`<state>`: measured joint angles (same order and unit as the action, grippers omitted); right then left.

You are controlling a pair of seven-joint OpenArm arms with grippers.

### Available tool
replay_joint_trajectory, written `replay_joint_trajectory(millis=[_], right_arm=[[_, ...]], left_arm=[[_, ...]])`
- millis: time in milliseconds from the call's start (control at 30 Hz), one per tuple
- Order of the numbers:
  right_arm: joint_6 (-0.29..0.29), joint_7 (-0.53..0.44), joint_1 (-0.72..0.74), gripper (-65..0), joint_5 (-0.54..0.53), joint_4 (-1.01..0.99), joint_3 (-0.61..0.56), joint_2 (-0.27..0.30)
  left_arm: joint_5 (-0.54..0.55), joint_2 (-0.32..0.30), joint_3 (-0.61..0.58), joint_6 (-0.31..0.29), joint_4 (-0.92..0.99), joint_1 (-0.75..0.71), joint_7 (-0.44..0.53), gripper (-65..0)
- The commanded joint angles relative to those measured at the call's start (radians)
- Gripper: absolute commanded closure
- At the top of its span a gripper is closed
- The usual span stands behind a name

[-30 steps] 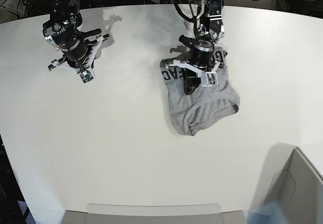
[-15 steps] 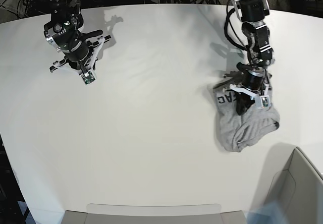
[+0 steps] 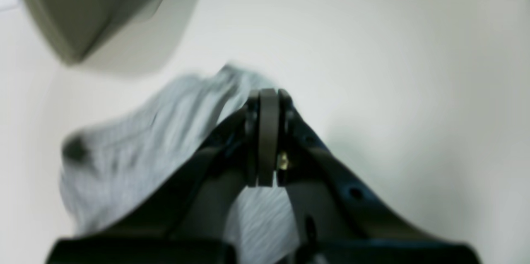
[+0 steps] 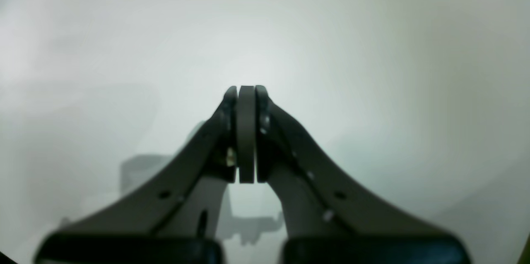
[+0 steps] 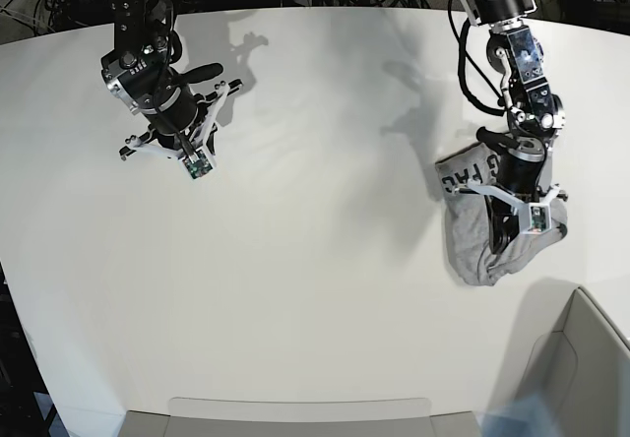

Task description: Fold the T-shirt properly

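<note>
I see the T-shirt (image 5: 479, 245) bunched into a rumpled grey heap at the right side of the base frame, a little below mid-height, with a strip of black capital lettering showing along its upper left edge. It rests on the white bench (image 5: 315, 280), close to the bench's right edge. My left gripper (image 5: 504, 228) stands right over the heap with its tip raised well above the bench; in the left wrist view the fingers (image 3: 268, 131) are pressed flat together, and the blurred grey cloth (image 3: 136, 148) lies to their left and beneath them, though I cannot tell whether any fabric is pinched between them. A grey bin (image 5: 576, 368) fills the lower right corner of the base frame, near the shirt but apart from it. Far across at the upper left, my right gripper (image 5: 187, 147) hangs above bare bench, fingers (image 4: 246, 131) likewise closed together on nothing, well apart from the shirt.
</note>
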<state>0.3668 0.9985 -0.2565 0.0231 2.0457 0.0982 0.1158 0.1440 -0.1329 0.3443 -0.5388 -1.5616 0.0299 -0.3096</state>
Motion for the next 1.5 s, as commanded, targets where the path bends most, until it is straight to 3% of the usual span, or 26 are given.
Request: replay_joint_trajectory(millis=[0, 100, 233, 500, 667, 900, 1167, 1300, 1467], right_arm=[[-0.002, -0.013, 0.0, 0.0, -0.005, 0.019, 0.002, 0.002], [-0.002, -0.022, -0.05, 0.0, -0.005, 0.02, 0.004, 0.0], [-0.002, -0.023, -0.128, 0.0, -0.004, 0.02, 0.007, -0.051], [-0.012, -0.194, -0.35, 0.0, -0.002, 0.02, 0.008, -0.113], [-0.013, -0.208, -0.456, 0.0, -0.002, 0.02, 0.013, -0.132], [-0.007, -0.372, -0.608, 0.0, -0.002, 0.02, 0.168, -0.247], [-0.01, -0.435, -0.726, 0.0, -0.01, 0.014, 0.205, -0.273], [-0.009, -0.445, -0.734, 0.0, -0.01, 0.011, 0.24, -0.267], [-0.004, -0.366, -0.754, 0.0, -0.01, -0.001, 0.242, -0.207]], left_arm=[[-0.001, 0.0, 0.006, 0.009, -0.082, -0.018, -0.038, 0.0], [-0.001, 0.055, 0.054, 0.009, -0.273, -0.084, -0.168, 0.0], [-0.002, 0.125, 0.129, 0.003, -0.414, -0.215, -0.237, 0.0], [0.003, 0.158, 0.134, 0.001, -0.443, -0.505, -0.231, 0.0], [0.003, 0.183, 0.135, 0.001, -0.445, -0.628, -0.23, 0.0], [0.003, 0.18, 0.135, 0.0, -0.44, -0.746, -0.231, 0.0], [-0.002, 0.187, 0.137, -0.002, -0.437, -0.849, -0.233, 0.0], [-0.002, 0.253, 0.2, -0.002, -0.434, -0.878, -0.231, 0.0], [0.004, 0.279, 0.25, -0.002, -0.403, -0.939, -0.23, 0.0]])
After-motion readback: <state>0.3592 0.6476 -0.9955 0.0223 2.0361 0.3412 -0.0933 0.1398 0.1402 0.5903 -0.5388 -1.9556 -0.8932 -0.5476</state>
